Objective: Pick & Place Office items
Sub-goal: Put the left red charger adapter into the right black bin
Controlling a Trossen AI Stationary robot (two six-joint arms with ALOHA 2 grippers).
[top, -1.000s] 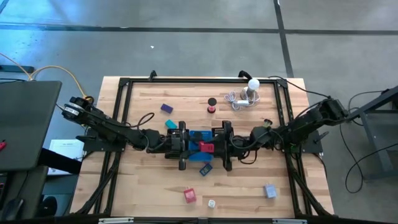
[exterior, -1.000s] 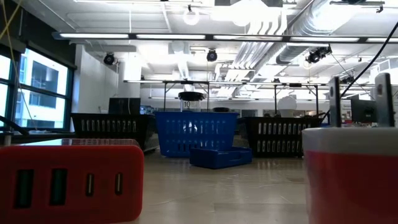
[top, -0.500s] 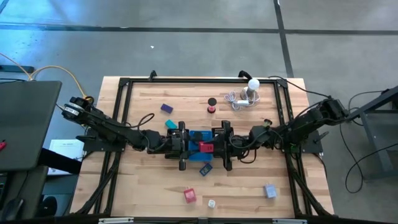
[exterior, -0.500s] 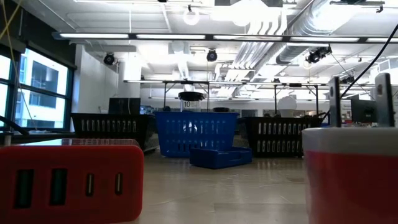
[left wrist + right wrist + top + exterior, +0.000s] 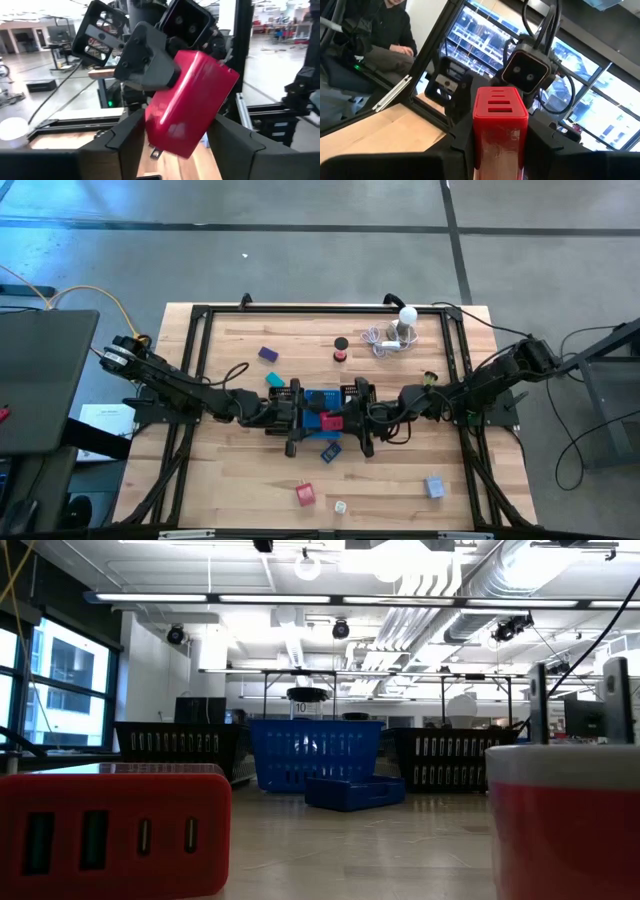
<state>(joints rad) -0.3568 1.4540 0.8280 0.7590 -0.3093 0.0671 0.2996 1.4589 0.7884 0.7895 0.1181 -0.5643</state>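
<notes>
Mid-handover at frame centre: your right gripper point(image 5: 345, 418) clamps the red block point(image 5: 330, 418), while your left gripper point(image 5: 312, 418) faces it with fingers spread either side, not pinching. Next, I'd judge, back the left arm clear and carry the block off.

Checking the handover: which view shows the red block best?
Left wrist view: the red block is large in its middle, clamped by the right gripper. Right wrist view shows its slotted end and a long side; high view, a small red patch between the arms; low view misses it.
</notes>
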